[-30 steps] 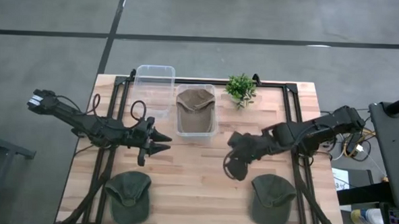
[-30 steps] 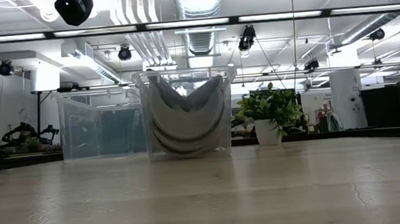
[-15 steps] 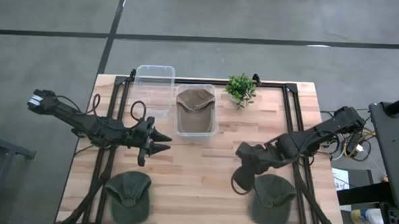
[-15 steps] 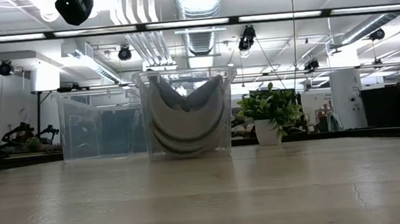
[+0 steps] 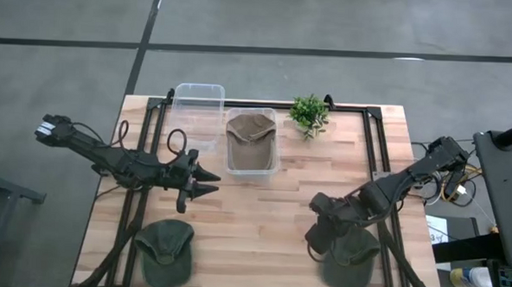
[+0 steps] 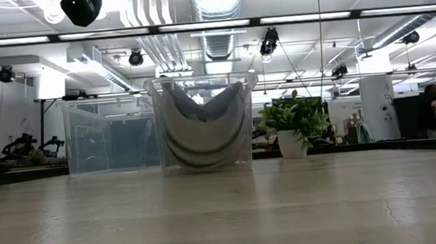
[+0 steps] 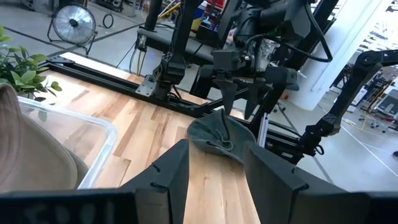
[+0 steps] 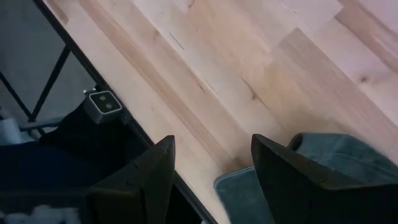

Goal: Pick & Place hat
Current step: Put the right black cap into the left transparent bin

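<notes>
The right gripper (image 5: 314, 241) hangs with its fingers spread apart, holding nothing, well above the back left edge of a green hat (image 5: 351, 257) that lies flat on the table (image 5: 253, 217). In the right wrist view the hat (image 8: 323, 171) shows just beyond the parted fingers (image 8: 146, 177), beside the table's edge. A second green hat (image 5: 164, 251) lies well off, toward the other front corner. The left gripper (image 5: 204, 182) waits across the table, fingers open and empty, pointing toward the right one. Farther back stands a clear bin (image 5: 252, 142) with a tan hat (image 5: 250, 135) inside. Just beside it is another clear bin (image 5: 197, 111), and a potted plant (image 5: 308, 113) stands near them. Behind the table is a workshop with ceiling lights (image 6: 218, 24).
</notes>
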`<action>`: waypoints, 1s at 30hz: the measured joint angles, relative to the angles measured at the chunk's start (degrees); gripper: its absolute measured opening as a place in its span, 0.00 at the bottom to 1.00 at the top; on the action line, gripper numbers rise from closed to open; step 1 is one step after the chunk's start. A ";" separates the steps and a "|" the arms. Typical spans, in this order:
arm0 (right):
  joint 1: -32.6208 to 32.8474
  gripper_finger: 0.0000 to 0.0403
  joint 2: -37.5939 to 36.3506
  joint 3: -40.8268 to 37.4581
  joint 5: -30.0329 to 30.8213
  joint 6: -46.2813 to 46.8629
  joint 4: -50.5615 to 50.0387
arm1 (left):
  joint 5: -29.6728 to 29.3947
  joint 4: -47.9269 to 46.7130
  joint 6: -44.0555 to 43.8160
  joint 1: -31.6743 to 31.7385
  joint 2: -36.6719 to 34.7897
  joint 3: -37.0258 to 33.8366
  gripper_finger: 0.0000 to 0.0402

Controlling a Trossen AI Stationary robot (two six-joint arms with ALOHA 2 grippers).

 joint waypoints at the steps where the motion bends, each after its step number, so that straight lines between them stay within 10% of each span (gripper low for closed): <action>1: 0.19 0.51 0.01 0.00 0.00 0.41 0.00 | -0.01 0.14 -0.14 0.00 0.17 0.00 0.36; 30: 11.20 0.51 0.01 -0.32 -1.38 24.31 -0.48 | -0.44 2.07 4.25 0.52 0.11 0.04 0.36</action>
